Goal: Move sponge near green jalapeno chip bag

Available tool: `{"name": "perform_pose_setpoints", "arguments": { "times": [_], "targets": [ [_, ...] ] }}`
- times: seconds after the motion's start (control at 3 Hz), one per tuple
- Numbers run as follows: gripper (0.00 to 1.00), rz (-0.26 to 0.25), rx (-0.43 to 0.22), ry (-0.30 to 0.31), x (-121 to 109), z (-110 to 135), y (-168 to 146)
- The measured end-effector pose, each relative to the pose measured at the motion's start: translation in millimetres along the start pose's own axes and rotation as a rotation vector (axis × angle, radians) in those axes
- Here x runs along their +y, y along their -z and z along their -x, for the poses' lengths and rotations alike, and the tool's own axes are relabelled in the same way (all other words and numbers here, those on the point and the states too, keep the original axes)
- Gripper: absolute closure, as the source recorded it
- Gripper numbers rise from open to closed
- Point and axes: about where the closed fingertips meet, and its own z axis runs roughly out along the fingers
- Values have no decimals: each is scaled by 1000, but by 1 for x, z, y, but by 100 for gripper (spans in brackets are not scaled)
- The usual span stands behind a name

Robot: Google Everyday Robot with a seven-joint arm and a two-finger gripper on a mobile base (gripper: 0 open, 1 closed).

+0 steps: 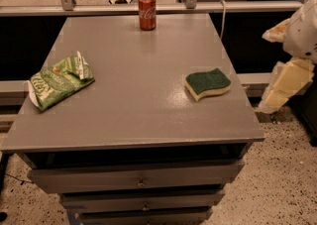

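The grey worktop (pixel 143 85) sat over a stack of drawers (pixel 138 182) and carried three things, spread well apart. The claw (pixel 285 87) hung off the worktop's right side, out over the floor and touching nothing. It was wide open. It was already moving, so the reach had probably begun.

The bag (pixel 59 81) lay crumpled and flat near the left edge. The sponge (pixel 208 84) lay near the right edge, dark green side up on its yellow foam, with bare worktop between it and the bag, so the carry looked unstarted. It was on the claw's side, which should make for a short reach, and lying flat it suited a grip from above.

The can (pixel 147 11) stood upright at the far edge, clear of the straight line from sponge to bag, so it seemed unlikely to hinder the carry.
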Motion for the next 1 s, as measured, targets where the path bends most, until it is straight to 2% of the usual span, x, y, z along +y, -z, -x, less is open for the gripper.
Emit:
{"name": "perform_pose_setpoints", "arguments": {
  "times": [0.67, 1.0],
  "targets": [
    [0, 46, -188, -105, -53, 1, -76],
    [0, 74, -249, -139, -63, 7, -107]
  ]
}}
